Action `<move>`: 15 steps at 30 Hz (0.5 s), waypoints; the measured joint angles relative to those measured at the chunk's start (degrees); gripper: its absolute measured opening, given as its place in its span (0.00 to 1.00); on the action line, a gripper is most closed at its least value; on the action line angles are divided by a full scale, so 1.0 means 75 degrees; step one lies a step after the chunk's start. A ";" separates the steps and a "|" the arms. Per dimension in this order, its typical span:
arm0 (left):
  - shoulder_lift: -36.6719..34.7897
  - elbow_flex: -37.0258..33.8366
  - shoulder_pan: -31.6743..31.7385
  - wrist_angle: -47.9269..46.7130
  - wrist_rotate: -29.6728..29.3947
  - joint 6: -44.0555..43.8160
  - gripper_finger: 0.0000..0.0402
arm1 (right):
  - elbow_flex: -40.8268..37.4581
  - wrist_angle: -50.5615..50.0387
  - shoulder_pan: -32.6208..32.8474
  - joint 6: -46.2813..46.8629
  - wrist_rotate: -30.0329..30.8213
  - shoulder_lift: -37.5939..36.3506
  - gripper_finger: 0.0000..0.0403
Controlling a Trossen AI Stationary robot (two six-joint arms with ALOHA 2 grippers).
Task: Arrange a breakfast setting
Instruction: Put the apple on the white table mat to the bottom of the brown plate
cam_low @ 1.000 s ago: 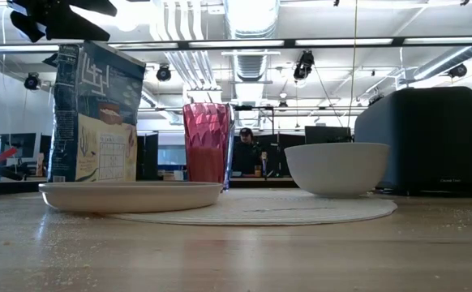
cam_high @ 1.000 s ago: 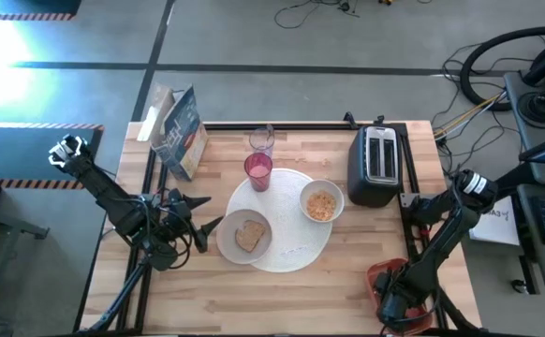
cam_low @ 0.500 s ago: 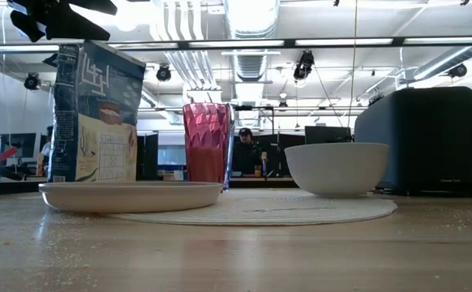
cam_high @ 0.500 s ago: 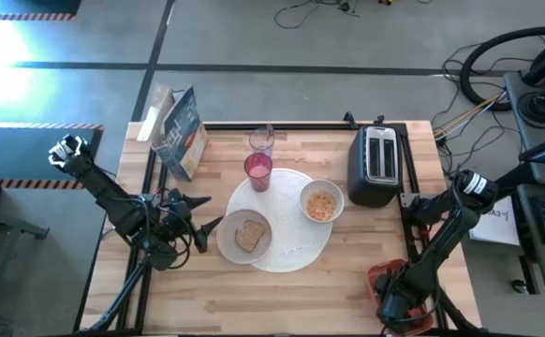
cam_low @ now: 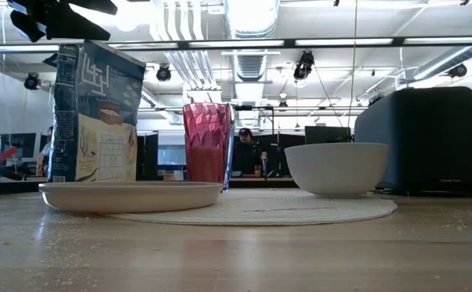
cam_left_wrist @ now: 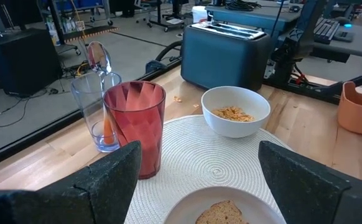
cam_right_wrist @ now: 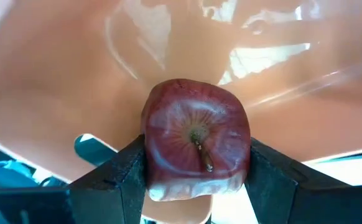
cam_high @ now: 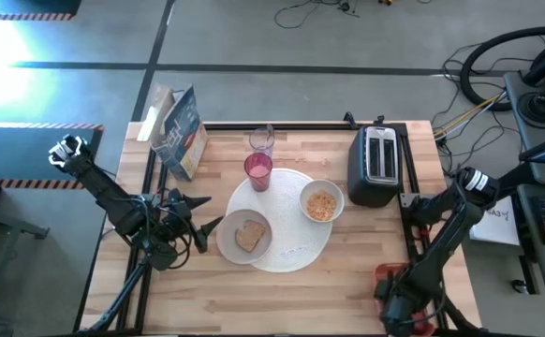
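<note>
High view: on the planked wooden table (cam_high: 254, 300), the round white woven plate (cam_high: 296, 251) sits at centre, and the left gripper (cam_high: 207, 227) is spread beside it. Right wrist view: the right gripper (cam_right_wrist: 196, 171) pinches a glossy dark-red apple (cam_right_wrist: 195, 140) inside the smooth orange tray (cam_right_wrist: 75, 68).

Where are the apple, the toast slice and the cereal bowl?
apple (cam_right_wrist: 195, 142): right wrist view, stem-end face, between the right arm's fingers.
toast slice (cam_high: 249, 235): high view, middle of the slice, on the smaller plate.
cereal bowl (cam_left_wrist: 257, 118): left wrist view, white outer wall.
</note>
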 joint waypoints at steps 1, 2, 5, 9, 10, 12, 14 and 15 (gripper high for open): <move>0.0000 0.0000 0.0000 -0.0002 0.0000 0.0000 0.76 | 0.0001 -0.0008 0.0000 0.0028 0.0001 -0.0072 0.50; 0.0000 0.0000 0.0003 -0.0002 0.0000 0.0000 0.76 | 0.0003 -0.0014 0.0000 0.0042 0.0003 -0.0149 0.50; 0.0000 0.0000 0.0003 -0.0005 0.0001 0.0000 0.76 | 0.0003 -0.0068 -0.0003 0.0198 0.0029 -0.0403 0.50; 0.0000 0.0000 0.0003 -0.0008 0.0050 0.0053 0.76 | 0.0041 -0.0296 0.0000 0.0474 0.0332 -0.0737 0.50; 0.0000 0.0000 0.0001 -0.0018 0.0060 0.0083 0.76 | 0.0041 -0.0400 0.0000 0.0484 0.0380 -0.0793 0.50; 0.0000 0.0000 0.0000 -0.0025 0.0065 0.0090 0.76 | 0.0038 -0.0550 -0.0001 0.0516 0.0427 -0.0886 0.50; 0.0000 0.0000 0.0003 -0.0028 0.0070 0.0092 0.76 | 0.0038 -0.0779 -0.0003 0.0599 0.0471 -0.0986 0.50; 0.0000 0.0000 0.0001 -0.0034 0.0070 0.0093 0.76 | 0.0038 -0.0896 -0.0003 0.0635 0.0507 -0.1034 0.50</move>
